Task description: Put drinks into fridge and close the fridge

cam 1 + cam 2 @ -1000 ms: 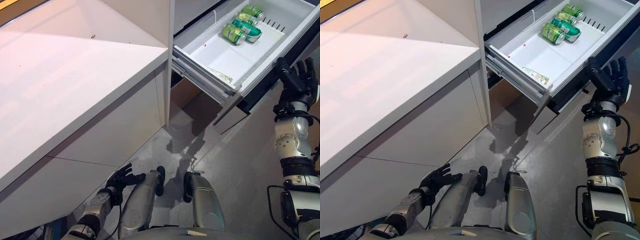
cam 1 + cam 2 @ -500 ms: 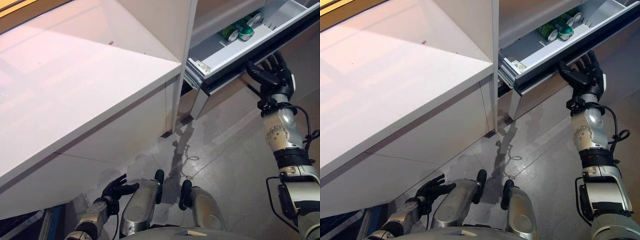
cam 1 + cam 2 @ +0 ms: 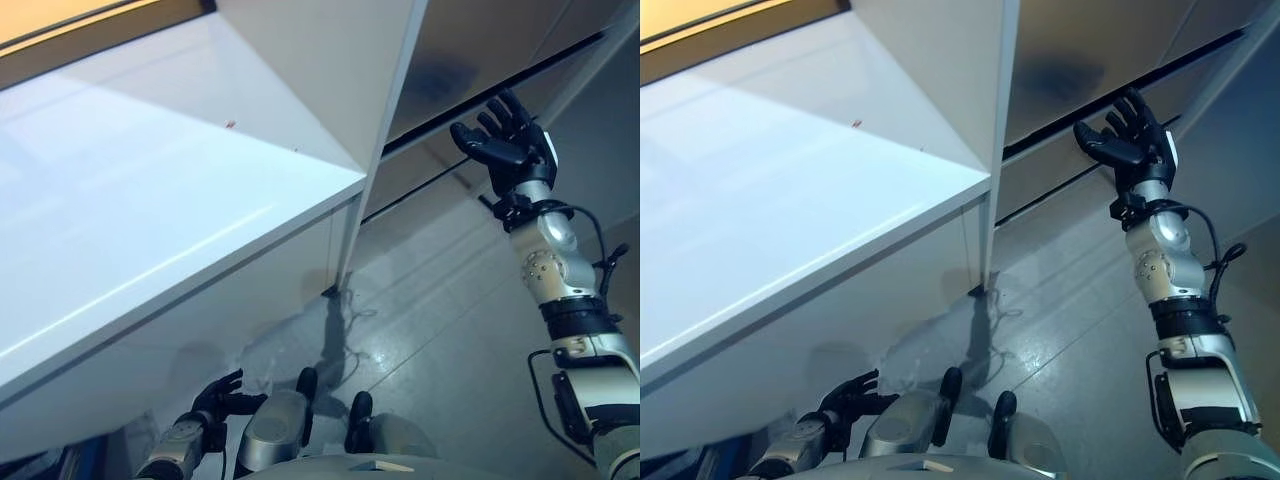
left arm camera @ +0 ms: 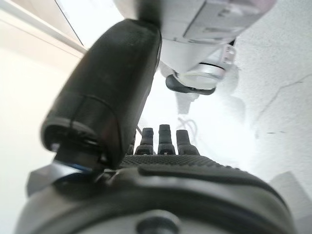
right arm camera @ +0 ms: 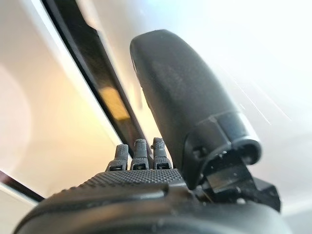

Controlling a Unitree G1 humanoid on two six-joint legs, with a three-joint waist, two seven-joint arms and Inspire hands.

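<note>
A kitchen: white counter [image 3: 150,220] beside a steel drawer fridge [image 3: 470,50], grey floor [image 3: 440,330].

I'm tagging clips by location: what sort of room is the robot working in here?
Probably a kitchen: a long white counter with plain cabinet fronts below, a steel-fronted fridge with its drawer shut beside it, and a grey tiled floor. The right hand is open at the fridge front.

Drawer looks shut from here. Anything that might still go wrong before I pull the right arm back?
1. The right hand is open, its fingers spread at the fridge drawer front; dark seams show above and below the front, so I cannot confirm it seated fully.
2. The cans are out of sight now, so their position cannot be checked.
3. The left hand hangs low beside the white counter; turning away might brush it.
</note>
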